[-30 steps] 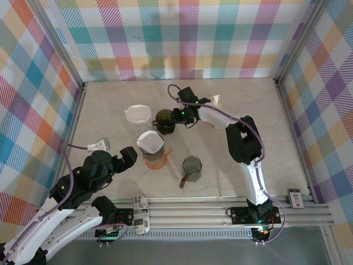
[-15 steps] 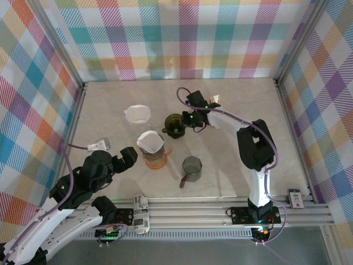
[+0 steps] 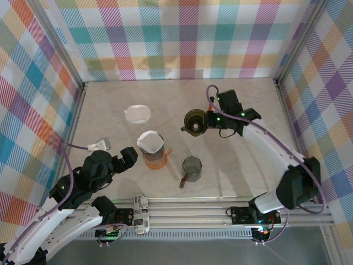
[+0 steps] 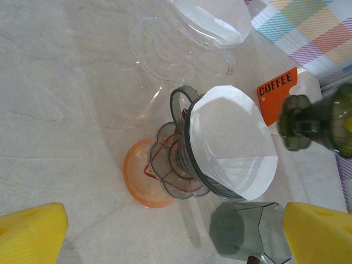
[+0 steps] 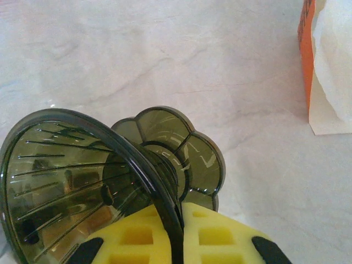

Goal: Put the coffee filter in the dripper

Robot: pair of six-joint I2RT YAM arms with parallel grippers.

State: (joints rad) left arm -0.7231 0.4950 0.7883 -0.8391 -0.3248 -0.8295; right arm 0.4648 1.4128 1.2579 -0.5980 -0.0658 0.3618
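Green dripper [image 3: 194, 121] carried rightward, right pincer [image 5: 175, 234] clamping its rim (wrist view)

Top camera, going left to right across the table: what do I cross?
First the white cable plug → filter-lined dripper on its orange stand → dark dripper, pinched by the right tool.

Plaid walls [image 3: 182, 38], pale marble tabletop [image 3: 110, 99]
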